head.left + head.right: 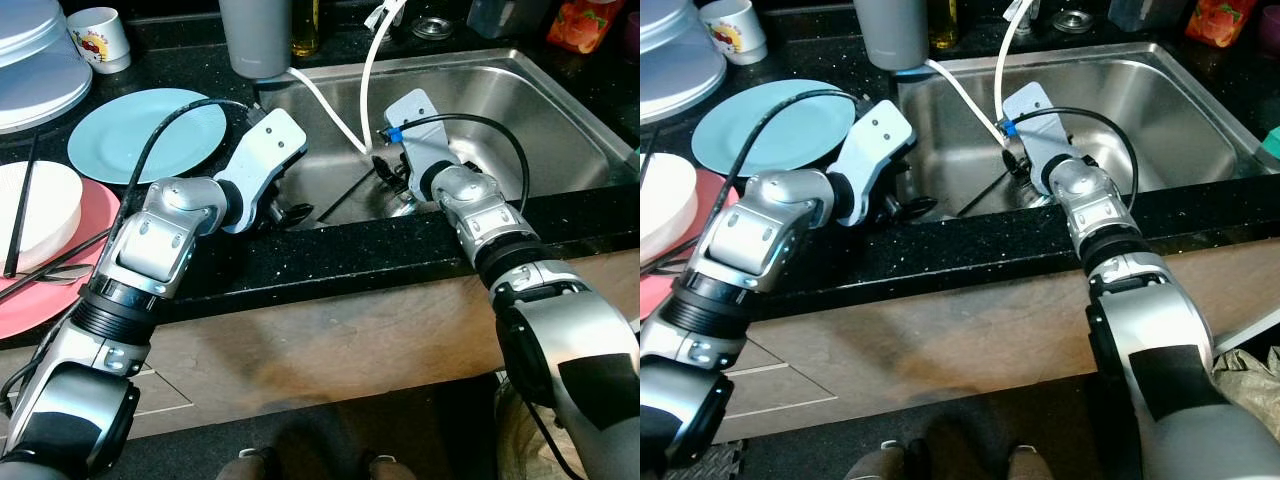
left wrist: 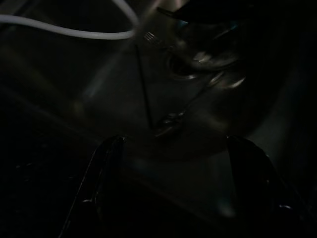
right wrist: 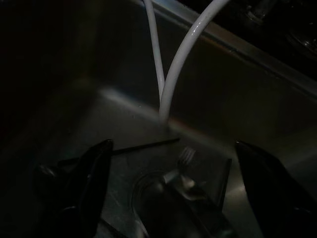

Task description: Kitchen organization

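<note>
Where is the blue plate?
The blue plate lies on the black counter on the robot's left, beside the sink, just behind the left hand.

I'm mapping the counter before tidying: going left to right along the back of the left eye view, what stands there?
White mug → grey tumbler → oil bottle → white hose → orange packet.
</note>
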Robot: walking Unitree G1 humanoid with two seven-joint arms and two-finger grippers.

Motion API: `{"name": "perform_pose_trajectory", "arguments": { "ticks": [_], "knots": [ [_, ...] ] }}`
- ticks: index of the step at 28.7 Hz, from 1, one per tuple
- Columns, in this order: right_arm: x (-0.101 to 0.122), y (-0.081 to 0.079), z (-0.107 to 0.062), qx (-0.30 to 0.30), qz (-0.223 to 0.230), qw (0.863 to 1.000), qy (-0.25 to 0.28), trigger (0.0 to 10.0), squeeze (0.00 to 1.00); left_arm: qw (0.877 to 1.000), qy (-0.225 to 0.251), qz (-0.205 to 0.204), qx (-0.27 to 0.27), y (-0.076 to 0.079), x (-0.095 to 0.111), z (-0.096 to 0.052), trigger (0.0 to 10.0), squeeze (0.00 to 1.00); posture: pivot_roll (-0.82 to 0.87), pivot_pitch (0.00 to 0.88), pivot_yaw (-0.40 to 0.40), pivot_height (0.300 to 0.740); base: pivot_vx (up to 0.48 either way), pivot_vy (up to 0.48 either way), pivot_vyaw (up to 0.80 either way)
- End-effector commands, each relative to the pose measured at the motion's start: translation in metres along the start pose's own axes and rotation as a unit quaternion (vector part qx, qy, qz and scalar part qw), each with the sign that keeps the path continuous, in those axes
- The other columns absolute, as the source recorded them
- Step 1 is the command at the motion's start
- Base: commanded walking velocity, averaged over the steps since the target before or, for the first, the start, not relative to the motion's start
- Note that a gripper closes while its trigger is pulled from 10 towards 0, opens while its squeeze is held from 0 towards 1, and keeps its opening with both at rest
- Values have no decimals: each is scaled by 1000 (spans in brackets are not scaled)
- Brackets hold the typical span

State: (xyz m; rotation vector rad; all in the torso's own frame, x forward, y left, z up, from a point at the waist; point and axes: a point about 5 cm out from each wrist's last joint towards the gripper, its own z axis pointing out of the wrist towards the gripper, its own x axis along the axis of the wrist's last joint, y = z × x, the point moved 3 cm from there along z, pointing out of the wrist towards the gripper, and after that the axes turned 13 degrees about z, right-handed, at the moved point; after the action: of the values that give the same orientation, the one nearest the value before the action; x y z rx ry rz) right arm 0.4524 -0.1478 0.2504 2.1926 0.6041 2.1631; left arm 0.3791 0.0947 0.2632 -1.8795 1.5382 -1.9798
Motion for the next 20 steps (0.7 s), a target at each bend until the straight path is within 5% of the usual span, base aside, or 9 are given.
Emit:
{"name": "perform_pose_trajectory", "arguments": {
  "ticks": [1, 2, 3, 12, 13, 14, 15, 19, 20],
  "knots": [
    [3, 2, 0, -3, -3, 1000, 6, 10000, 506, 1000, -9, -4, 9, -2, -5, 0, 10000, 0, 21, 206, 12, 740, 0, 0, 0],
    [5, 3, 0, -5, -2, 1000, 9, 10000, 90, 1000, -14, -3, 26, -6, -5, 0, 10000, 0, 22, 206, 13, 740, 0, 0, 0],
    [7, 4, 0, -8, 1, 1000, 14, 10000, 0, 998, -26, 5, 55, -15, -8, 0, 10000, 0, 22, 206, 14, 740, 0, 0, 0],
    [17, 7, -1, -14, 21, 999, 42, 10000, 0, 958, -142, 180, 171, -55, -30, -13, 10000, 0, 20, 209, 19, 740, 0, 0, 0],
    [18, 7, -1, -12, 24, 999, 45, 10000, 0, 953, -149, 200, 175, -57, -31, -15, 10000, 392, 20, 209, 19, 740, 0, 0, 0],
    [18, 7, -1, -12, 24, 999, 45, 10000, 0, 953, -149, 200, 175, -57, -31, -15, 10000, 392, 20, 209, 19, 740, 0, 0, 0],
    [18, 7, -1, -11, 26, 998, 47, 10000, 0, 949, -156, 212, 176, -59, -32, -16, 10000, 1000, 20, 210, 19, 740, 0, 0, 0],
    [20, 9, -2, -12, 36, 998, 54, 10000, 0, 930, -178, 256, 196, -65, -34, -20, 10000, 1000, 20, 211, 19, 740, 0, 0, 0],
    [22, 10, -3, -12, 40, 997, 58, 10000, 0, 923, -187, 267, 204, -68, -34, -22, 10000, 0, 20, 211, 19, 740, 0, 0, 0]
  ]
}}
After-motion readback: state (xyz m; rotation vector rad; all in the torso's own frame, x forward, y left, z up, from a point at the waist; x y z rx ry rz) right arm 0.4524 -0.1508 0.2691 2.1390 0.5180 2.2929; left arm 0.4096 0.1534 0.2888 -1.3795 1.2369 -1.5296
